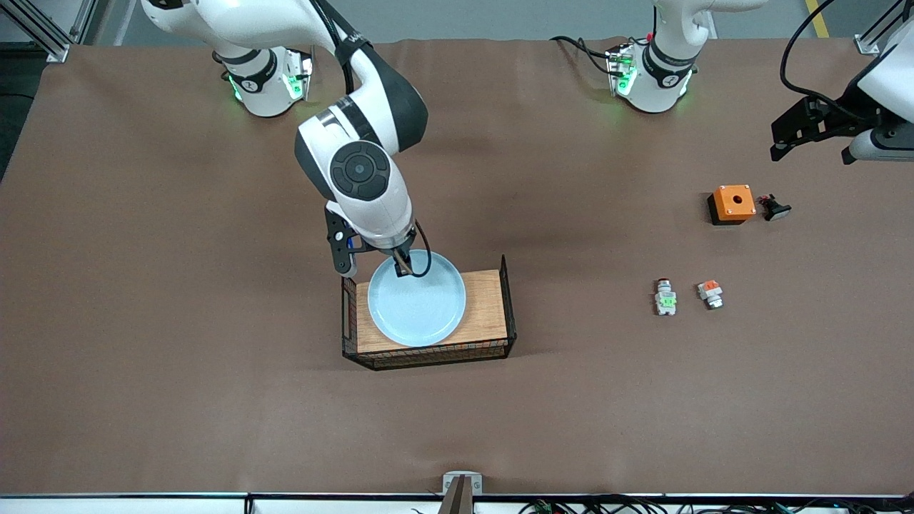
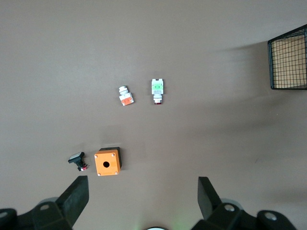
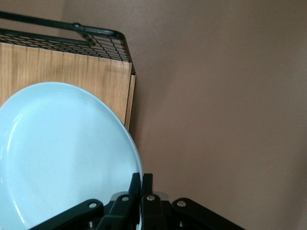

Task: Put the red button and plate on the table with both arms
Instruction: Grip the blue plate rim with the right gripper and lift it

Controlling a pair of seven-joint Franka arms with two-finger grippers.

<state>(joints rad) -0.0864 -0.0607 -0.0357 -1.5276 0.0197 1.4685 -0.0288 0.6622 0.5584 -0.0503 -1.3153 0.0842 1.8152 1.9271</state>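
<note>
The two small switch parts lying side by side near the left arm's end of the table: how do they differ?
The red button carries a green block and a small red tip; the other switch part carries an orange block and shows no red tip. The red button lies straight in the front view, while the orange-block part lies slanted. Both are tiny grey-white pieces resting on the table, apart from each other and untouched by either claw.

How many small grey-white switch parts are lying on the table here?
2: the red button with its green block, and beside it, toward the left arm's end, the orange-block piece. Both lie nearer the front camera than the orange box.
</note>
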